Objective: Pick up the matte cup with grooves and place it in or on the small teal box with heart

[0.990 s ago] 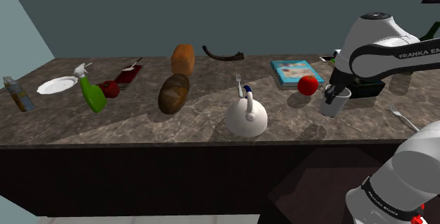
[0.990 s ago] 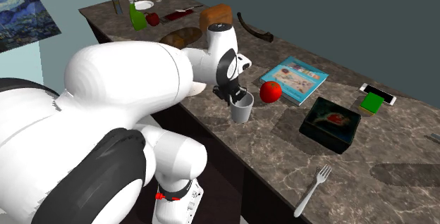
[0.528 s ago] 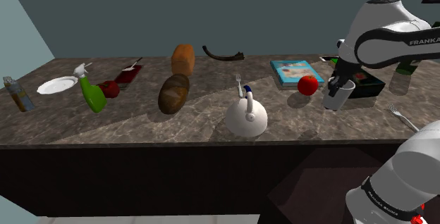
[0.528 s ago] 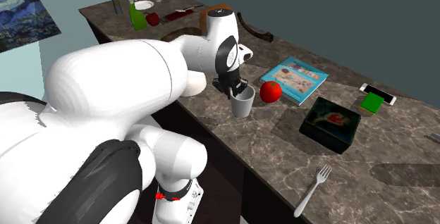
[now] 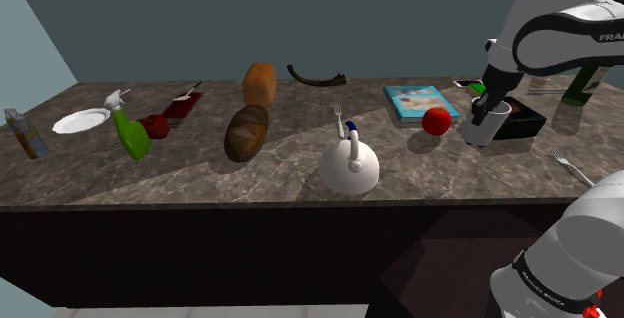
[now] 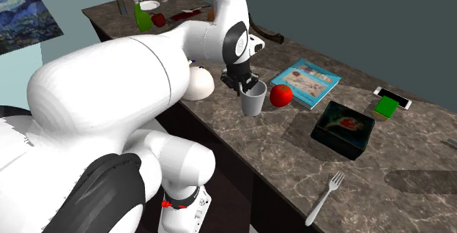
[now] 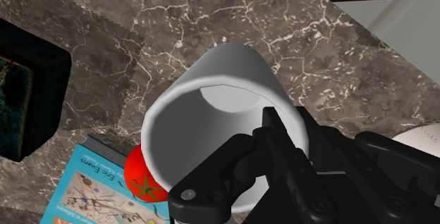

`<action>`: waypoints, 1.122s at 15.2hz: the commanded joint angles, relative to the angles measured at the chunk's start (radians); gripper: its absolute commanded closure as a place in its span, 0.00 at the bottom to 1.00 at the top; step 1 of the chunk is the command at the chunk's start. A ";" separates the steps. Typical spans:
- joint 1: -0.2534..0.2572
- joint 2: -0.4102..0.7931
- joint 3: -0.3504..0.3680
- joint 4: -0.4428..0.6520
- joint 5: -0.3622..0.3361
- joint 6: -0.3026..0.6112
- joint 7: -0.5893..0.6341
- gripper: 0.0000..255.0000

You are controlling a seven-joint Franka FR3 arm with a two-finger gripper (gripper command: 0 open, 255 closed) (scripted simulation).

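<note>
Dark marbled worktop [image 5: 200,181]. White kettle [image 5: 350,166] near front edge. Shoulder view's left of kettle: brown loaf [image 5: 246,132], then green spray bottle [image 5: 130,134], white plate [image 5: 80,121], clear bottle farthest. Right of kettle: red tomato [image 5: 435,120], just beside blue book [image 5: 415,101].

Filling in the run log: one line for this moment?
gripper: shut on cup | cup: beside tomato, short of box | placed: no

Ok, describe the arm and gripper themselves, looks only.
The arm is rounded glossy white links with dark joints, pale lettering on a dark band on one link cut off at the picture's edge, and a thin red ring near its base. The gripper is all black, blocky, two-fingered.
</note>
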 commanded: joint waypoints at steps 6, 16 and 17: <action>0.009 -0.012 0.018 0.087 0.021 -0.099 -0.010 1.00; -0.022 0.169 -0.163 0.271 -0.038 -0.060 -0.197 1.00; -0.021 0.195 -0.186 0.297 -0.040 -0.054 -0.220 1.00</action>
